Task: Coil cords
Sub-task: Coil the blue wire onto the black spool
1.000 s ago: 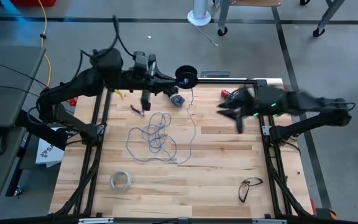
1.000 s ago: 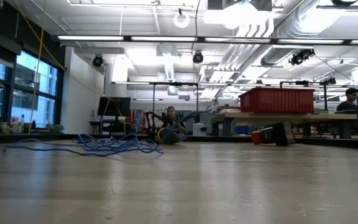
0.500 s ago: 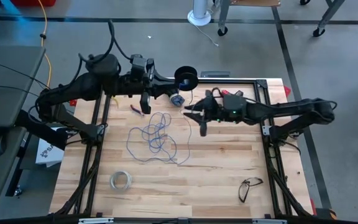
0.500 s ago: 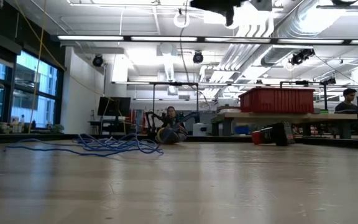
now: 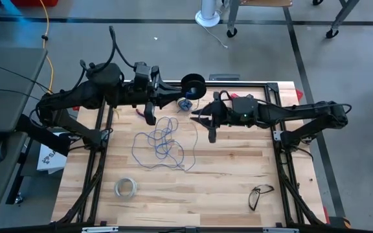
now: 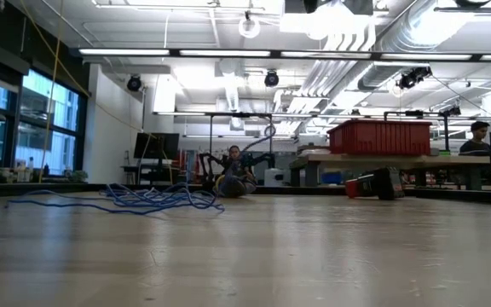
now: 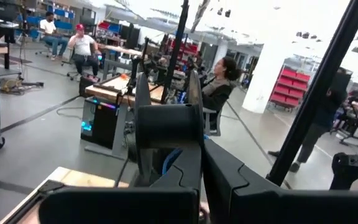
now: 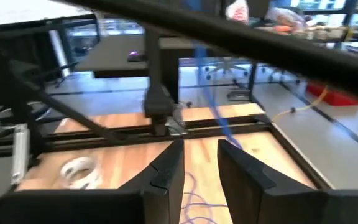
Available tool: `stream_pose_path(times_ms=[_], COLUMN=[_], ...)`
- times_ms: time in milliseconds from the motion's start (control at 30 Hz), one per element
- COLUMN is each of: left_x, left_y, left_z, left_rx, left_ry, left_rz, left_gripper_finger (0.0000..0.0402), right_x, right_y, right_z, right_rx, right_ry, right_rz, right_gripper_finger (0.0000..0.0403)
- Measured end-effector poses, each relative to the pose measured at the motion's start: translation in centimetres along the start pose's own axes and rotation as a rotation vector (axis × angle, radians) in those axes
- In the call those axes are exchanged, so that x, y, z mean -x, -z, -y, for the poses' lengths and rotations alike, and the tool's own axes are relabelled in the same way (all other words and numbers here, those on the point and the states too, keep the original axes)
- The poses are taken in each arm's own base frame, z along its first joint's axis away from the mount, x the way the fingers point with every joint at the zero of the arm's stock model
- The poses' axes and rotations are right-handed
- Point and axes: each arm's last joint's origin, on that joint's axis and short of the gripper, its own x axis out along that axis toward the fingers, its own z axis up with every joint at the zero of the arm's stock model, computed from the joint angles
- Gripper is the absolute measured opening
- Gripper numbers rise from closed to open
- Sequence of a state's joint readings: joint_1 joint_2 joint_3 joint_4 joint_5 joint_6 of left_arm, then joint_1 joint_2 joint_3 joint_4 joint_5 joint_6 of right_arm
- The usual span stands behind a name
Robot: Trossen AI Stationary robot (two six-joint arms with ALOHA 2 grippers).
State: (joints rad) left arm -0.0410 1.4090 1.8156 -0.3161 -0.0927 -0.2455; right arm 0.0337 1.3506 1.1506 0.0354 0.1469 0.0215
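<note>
The dark spool (image 5: 193,83) hangs above the table's far edge with my left gripper (image 5: 181,89) shut on it; the left wrist view shows it close up as the spool (image 7: 166,121). The thin bluish wire (image 5: 162,144) lies in a loose tangle on the wood, and one strand (image 5: 202,133) rises toward the spool. My right gripper (image 5: 197,117) hovers just on the near side of the spool, its fingers a little apart. In its wrist view the strand (image 8: 219,115) runs down to its fingertips. My left gripper holds the spool by the side nearest the fingers (image 7: 194,149), close to one flange; the fingers hide the exact spot. They come in level from the table's left. The spool is lifted clear, its flanges upright. My right gripper: I cannot tell whether it touches the strand.
A whitish tape ring (image 5: 126,188) lies near the front left and a pair of glasses (image 5: 259,193) near the front right. A small blue object (image 5: 185,103) and a red tool (image 5: 141,114) lie below the left arm. Dark frame rails border the table.
My right gripper has swept from the table's right side toward the left and downward, tipping closer to level, and has arrived beside the strand just below the spool. The spool stays lifted in my left gripper and the tangle has not moved.
</note>
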Motion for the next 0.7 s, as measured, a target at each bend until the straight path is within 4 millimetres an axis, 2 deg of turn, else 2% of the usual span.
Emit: stream_pose_path(times_ms=[200,300,433,533,700], left_x=[0.1,0.2,1.0,1.2,1.0], left_y=[-1.0,-1.9,-3.3,-3.2,-1.4], left_z=[0.5,1.0,1.6,1.7,1.3], left_rx=[0.038,0.094,0.098,0.059,-0.030], left_ry=[0.104,0.250,0.458,0.509,0.432], left_rz=[0.089,0.156,0.247,0.212,0.041], left_gripper_finger=[0.0000,0.0000,0.0000,0.0000,0.0000], right_x=[1.0,1.2,2.0,2.4,3.4], right_y=[-1.9,-2.5,-4.4,-5.2,-7.6], right_z=[-1.2,-1.9,-3.0,-3.6,-3.8], right_rx=[0.023,0.020,0.019,0.022,0.004], right_ry=[-0.048,-0.075,-0.206,-0.295,-0.382], right_rz=[0.065,0.073,0.137,0.156,0.225], right_gripper_finger=[0.0090,0.0090,0.0090,0.0090,0.0090])
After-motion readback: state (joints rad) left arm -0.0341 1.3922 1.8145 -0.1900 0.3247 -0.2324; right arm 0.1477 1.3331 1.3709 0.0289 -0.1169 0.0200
